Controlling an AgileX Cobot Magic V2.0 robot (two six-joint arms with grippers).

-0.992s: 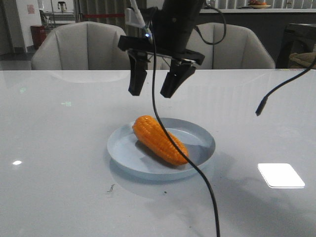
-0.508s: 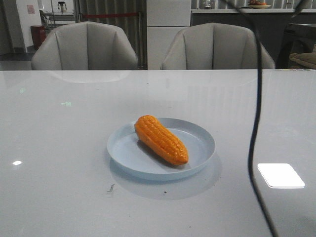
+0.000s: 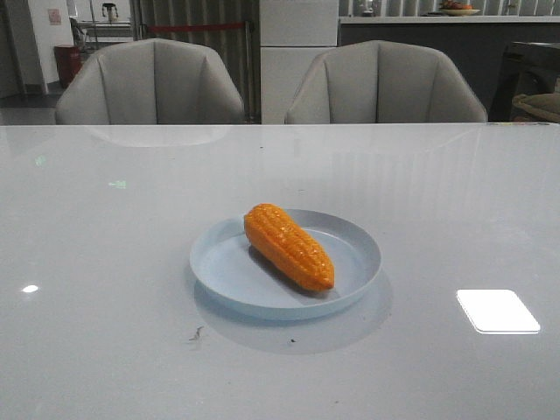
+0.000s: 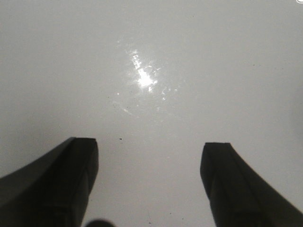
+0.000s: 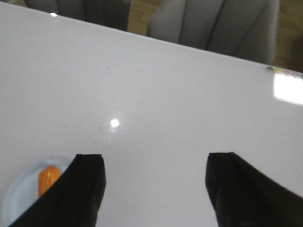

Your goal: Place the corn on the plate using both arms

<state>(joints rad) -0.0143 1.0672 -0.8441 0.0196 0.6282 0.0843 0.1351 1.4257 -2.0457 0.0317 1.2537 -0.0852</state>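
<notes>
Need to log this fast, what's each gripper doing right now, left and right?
Left gripper: open, holding nothing, over bare table.
Right gripper: open, holding nothing.

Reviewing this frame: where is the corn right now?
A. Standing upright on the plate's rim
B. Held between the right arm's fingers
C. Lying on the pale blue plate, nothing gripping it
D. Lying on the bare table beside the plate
C: in the front view the corn lies on its side on the plate, with no arm near it; both wrist views show spread fingers holding nothing.
</notes>
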